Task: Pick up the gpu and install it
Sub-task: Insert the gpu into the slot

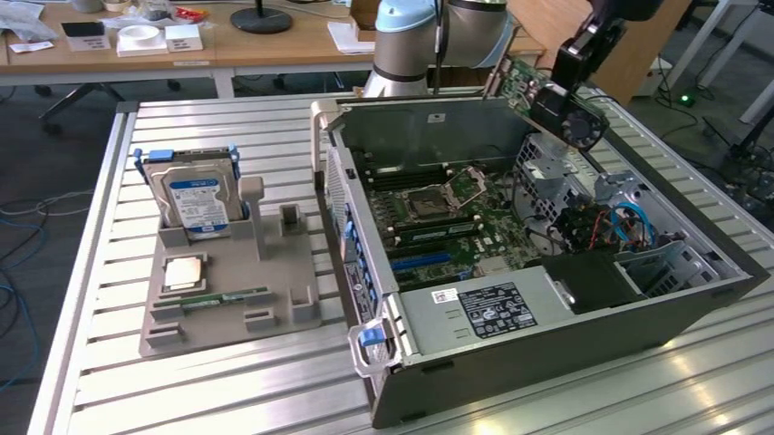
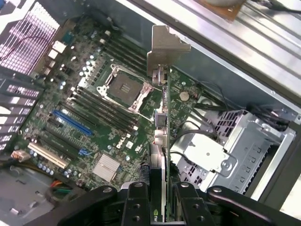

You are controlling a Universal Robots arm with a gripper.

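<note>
My gripper [image 1: 581, 65] hangs over the far right corner of the open computer case [image 1: 545, 344], shut on the gpu [image 1: 566, 111]. The card is tilted, its black fan face and green board edge showing in the exterior view. In the wrist view the gpu [image 2: 162, 117] runs edge-on away from the gripper [image 2: 162, 200], ending in its silver bracket [image 2: 165, 47]. It hovers above the green motherboard [image 2: 94, 141], apart from it. The blue slot [image 2: 73, 122] lies off to one side of the card, across the black memory slots from the CPU socket [image 2: 124, 87].
A grey parts holder [image 1: 230, 308] stands at the exterior view's left, carrying a silver hard drive [image 1: 199, 201], a CPU [image 1: 184, 272] and a memory stick [image 1: 230, 297]. Inside the case sit a power supply [image 1: 490, 310], a metal drive cage [image 2: 235, 141] and loose cables [image 1: 629, 227].
</note>
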